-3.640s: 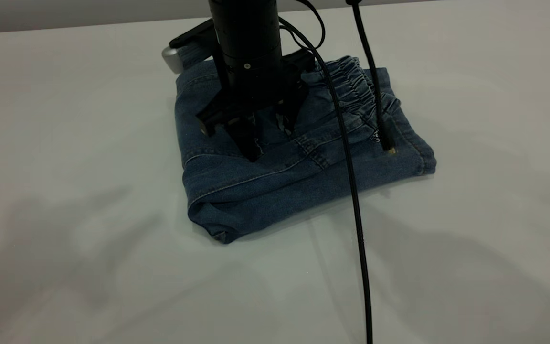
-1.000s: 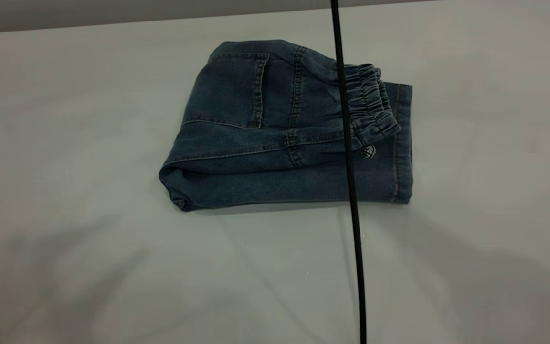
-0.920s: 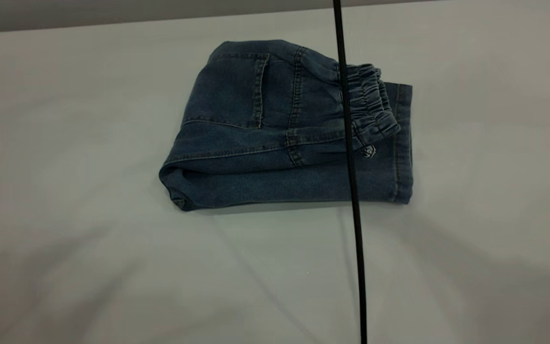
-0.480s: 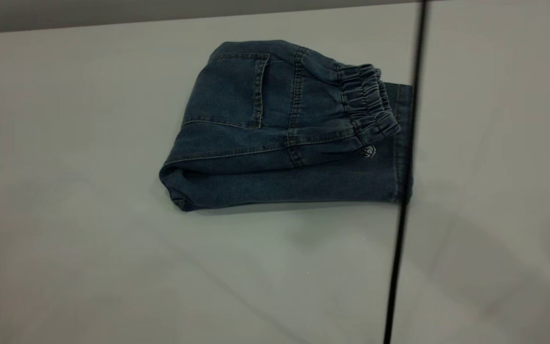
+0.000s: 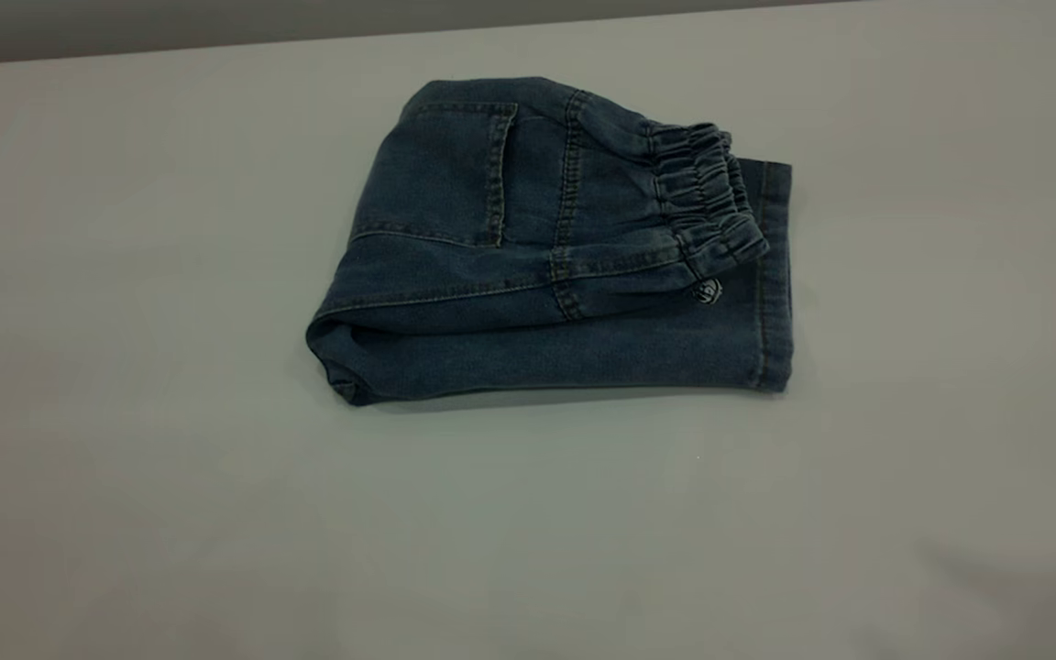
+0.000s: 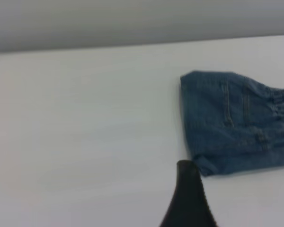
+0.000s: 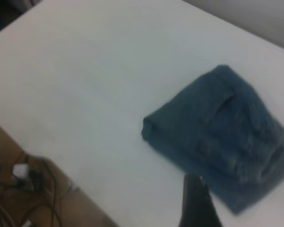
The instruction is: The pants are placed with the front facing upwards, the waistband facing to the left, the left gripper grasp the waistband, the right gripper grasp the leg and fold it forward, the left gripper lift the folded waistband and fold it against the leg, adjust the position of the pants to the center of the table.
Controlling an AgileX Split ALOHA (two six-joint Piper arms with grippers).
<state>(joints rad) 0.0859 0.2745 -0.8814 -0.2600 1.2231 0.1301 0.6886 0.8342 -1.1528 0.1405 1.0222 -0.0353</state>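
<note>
Beyond the counter's edge, a tangle of dark cables (image 7: pixel 40 187) lay on a brown floor (image 7: pixel 9 156), with a small white object (image 7: pixel 20 170) among them. A grey wall (image 5: pixel 216 23) ran behind the far edge.

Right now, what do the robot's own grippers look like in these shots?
Very little shows. In the left wrist view, the left gripper is one plain black, wedge-shaped finger narrowing to a rounded tip. In the right wrist view, the right gripper is a similar dark, blurred finger. No cables or markings are visible, and the exterior view shows neither arm.
</note>
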